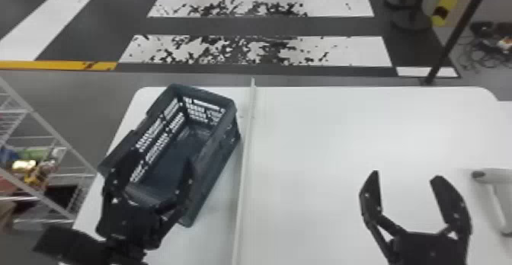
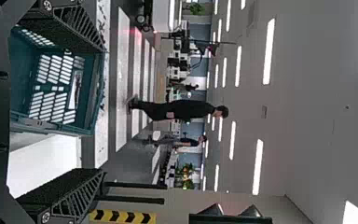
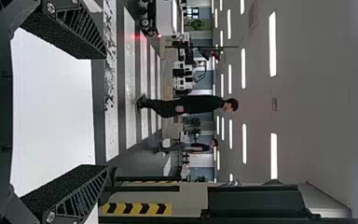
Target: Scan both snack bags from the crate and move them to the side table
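Facing crate: robot, judging from the layout, is standing between bag moves; cannot tell whether a first scan is pending or both are finished.
Crate (image 1: pixel 215 157): is sitting left of the divider strip (image 1: pixel 245 169) on the white table (image 1: pixel 324 131).
Snack bags: cannot tell where they are lying; crate's near end is partly sitting behind the left gripper.
Left gripper (image 1: pixel 154 169): is hovering over crate's near end, fingers standing wide apart, gripping nothing.
Right gripper (image 1: pixel 407 176): is hovering well right of crate, fingers spreading wide, gripping nothing.
Scanner (image 1: pixel 496 206): is lying far right of crate, beyond the right gripper.
Next move: is calling for a check of crate's near end; if a bag is waiting, left gripper is needing to dip between the walls without snagging the rim.
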